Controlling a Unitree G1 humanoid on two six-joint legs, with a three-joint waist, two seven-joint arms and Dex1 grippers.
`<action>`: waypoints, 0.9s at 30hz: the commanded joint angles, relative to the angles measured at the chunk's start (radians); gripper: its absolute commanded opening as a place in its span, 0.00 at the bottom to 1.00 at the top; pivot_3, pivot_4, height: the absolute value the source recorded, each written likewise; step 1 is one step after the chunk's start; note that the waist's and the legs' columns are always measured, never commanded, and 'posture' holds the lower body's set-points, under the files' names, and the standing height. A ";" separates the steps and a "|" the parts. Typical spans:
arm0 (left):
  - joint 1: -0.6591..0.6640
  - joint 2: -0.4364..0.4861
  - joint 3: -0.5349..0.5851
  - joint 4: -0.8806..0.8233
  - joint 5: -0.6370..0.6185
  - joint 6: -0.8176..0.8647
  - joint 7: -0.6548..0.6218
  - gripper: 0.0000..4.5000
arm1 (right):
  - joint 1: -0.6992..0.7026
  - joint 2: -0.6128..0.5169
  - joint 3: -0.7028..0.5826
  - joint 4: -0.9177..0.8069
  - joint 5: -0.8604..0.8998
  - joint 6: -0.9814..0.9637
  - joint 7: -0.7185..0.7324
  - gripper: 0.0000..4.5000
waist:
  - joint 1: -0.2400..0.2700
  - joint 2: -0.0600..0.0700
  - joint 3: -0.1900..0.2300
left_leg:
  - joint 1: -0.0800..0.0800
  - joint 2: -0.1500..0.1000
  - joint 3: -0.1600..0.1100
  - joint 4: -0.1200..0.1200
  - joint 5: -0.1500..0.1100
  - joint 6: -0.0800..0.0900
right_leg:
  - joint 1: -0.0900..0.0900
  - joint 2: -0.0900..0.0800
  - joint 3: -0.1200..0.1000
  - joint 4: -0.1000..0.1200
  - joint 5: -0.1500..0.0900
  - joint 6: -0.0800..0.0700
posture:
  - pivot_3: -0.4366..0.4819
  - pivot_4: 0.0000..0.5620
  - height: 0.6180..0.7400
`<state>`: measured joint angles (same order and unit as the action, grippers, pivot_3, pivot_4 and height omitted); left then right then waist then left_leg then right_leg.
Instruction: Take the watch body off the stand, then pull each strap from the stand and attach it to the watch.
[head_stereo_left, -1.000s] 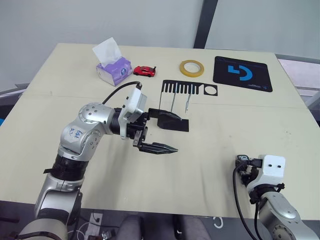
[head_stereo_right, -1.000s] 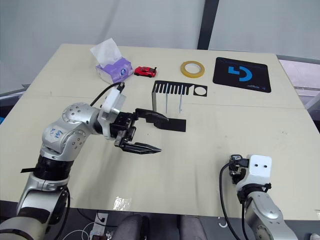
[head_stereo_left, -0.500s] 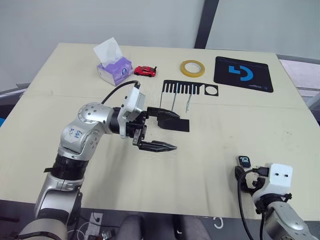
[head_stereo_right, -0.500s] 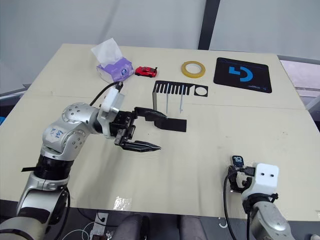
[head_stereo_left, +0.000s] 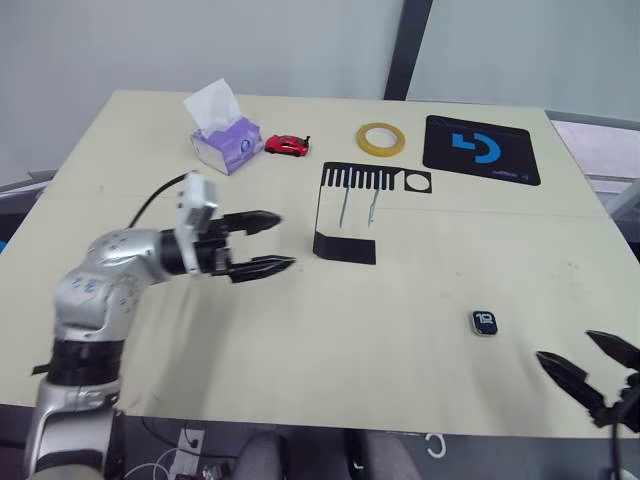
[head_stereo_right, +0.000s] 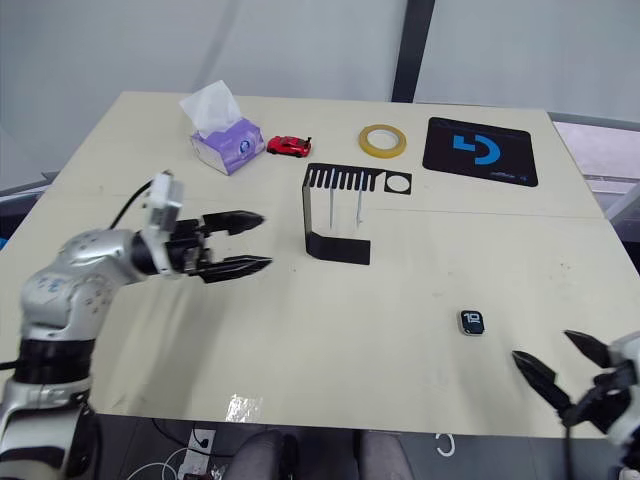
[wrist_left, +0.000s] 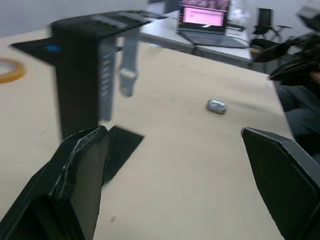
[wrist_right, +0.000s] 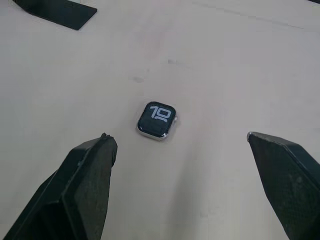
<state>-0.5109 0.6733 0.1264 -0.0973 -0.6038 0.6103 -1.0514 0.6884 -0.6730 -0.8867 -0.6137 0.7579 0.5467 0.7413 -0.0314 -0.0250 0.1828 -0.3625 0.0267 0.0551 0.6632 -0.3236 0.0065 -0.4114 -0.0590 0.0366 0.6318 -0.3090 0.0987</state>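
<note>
The desk (head_stereo_left: 420, 300) carries the black stand (head_stereo_left: 352, 215) upright at its middle, two pale straps (head_stereo_left: 358, 208) hanging from its slotted top. The left gripper (head_stereo_left: 272, 242) hovers spread beside the stand; the right gripper (head_stereo_left: 590, 366) is spread near the desk's front edge. The watch body (head_stereo_left: 485, 323) lies face-up just beyond it, untouched.

tissue box (head_stereo_left: 226, 146), red toy car (head_stereo_left: 287, 145), tape roll (head_stereo_left: 381, 138) (yellow), black mat (head_stereo_left: 482, 149)
</note>
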 joint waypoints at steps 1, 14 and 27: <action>0.162 0.104 0.159 0.012 0.027 -0.026 0.024 1.00 | -0.045 -0.138 -0.086 0.190 0.061 0.014 0.194 0.99 | 0.001 0.000 0.000 | 0.002 0.000 0.000 -0.001 -0.001 0.000 | 0.002 0.000 0.000 -0.001 0.000 0.000 | 0.48 0.27 0.98; 0.347 0.155 0.289 -0.037 0.032 -0.069 0.075 1.00 | -0.187 -0.216 -0.039 0.263 0.036 0.040 0.241 0.99 | 0.023 -0.001 0.000 | 0.003 0.002 -0.002 -0.004 -0.005 -0.004 | 0.003 -0.006 -0.003 -0.005 -0.001 -0.003 | 0.48 0.27 0.98; 0.220 -0.002 0.139 -0.397 -0.136 0.082 0.280 1.00 | -0.479 -0.118 0.319 -0.058 0.134 0.112 -0.003 0.99 | 0.018 0.000 0.000 | 0.003 0.002 -0.001 -0.004 -0.004 -0.006 | 0.002 -0.002 -0.003 -0.003 -0.001 -0.002 | 0.48 0.27 0.98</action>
<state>-0.2742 0.6728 0.2643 -0.4624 -0.7171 0.6843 -0.7918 0.2415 -0.8033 -0.6027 -0.6244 0.8698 0.6522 0.7957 -0.0132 -0.0249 0.1830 -0.3591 0.0284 0.0545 0.6591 -0.3278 0.0007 -0.4089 -0.0613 0.0337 0.6293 -0.3101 0.0967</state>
